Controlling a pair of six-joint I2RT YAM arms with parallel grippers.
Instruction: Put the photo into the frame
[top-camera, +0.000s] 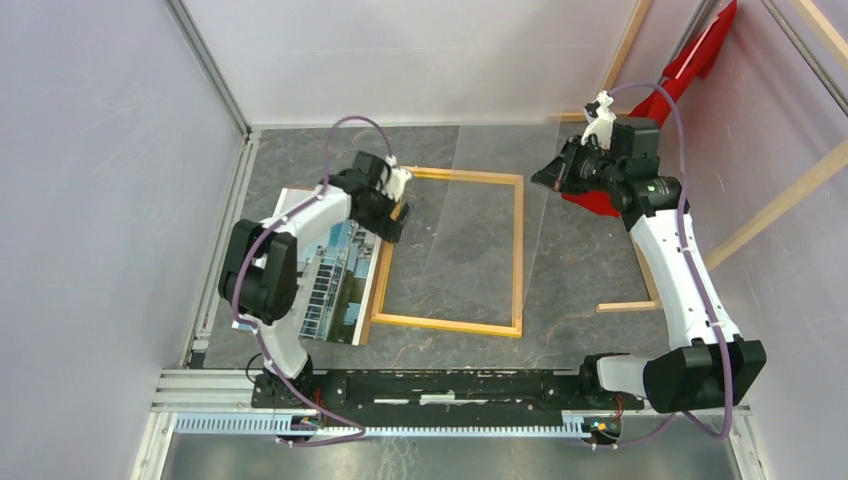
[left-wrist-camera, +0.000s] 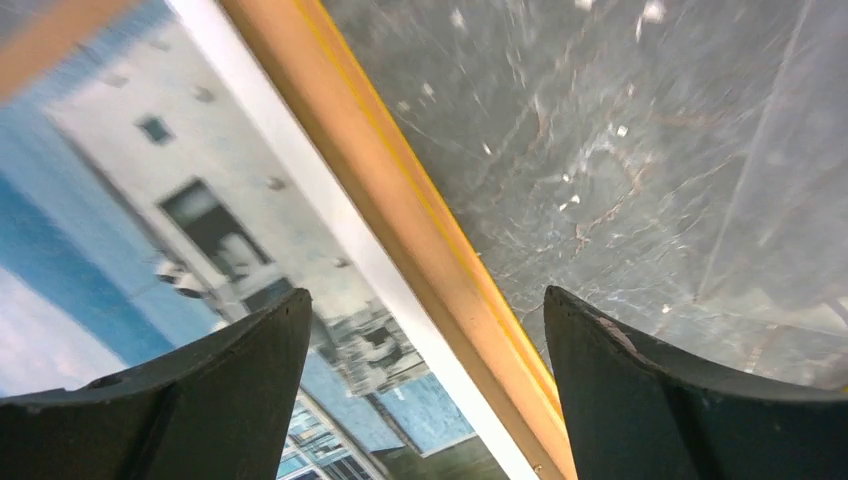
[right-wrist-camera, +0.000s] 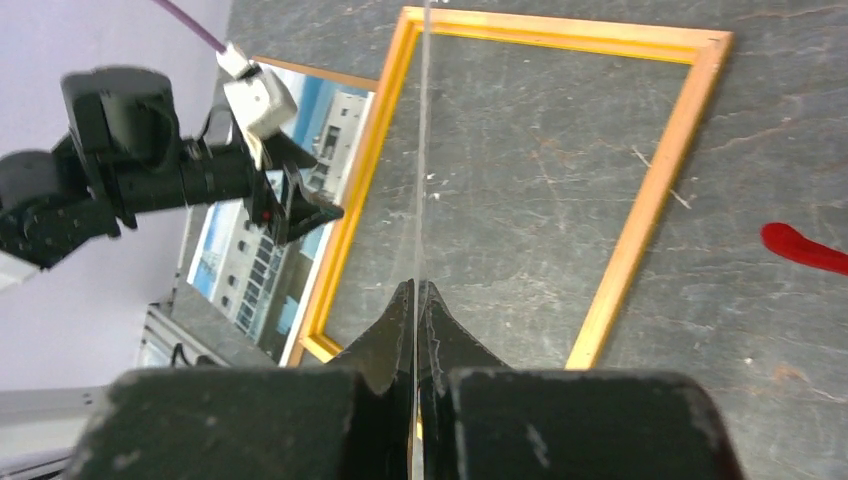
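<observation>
Clear pane (top-camera: 490, 200), pinched in right jaws, hangs over frame (top-camera: 445, 325); left jaws gape beside photo (top-camera: 335, 275).

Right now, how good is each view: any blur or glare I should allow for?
Top: sharp, evenly lit; the clear sheet is only a faint sheen. Left wrist: close and blurred, photo and frame rail smeared below the open left gripper. Right wrist: sharp; the sheet shows edge-on as a thin line from the shut right gripper.
</observation>
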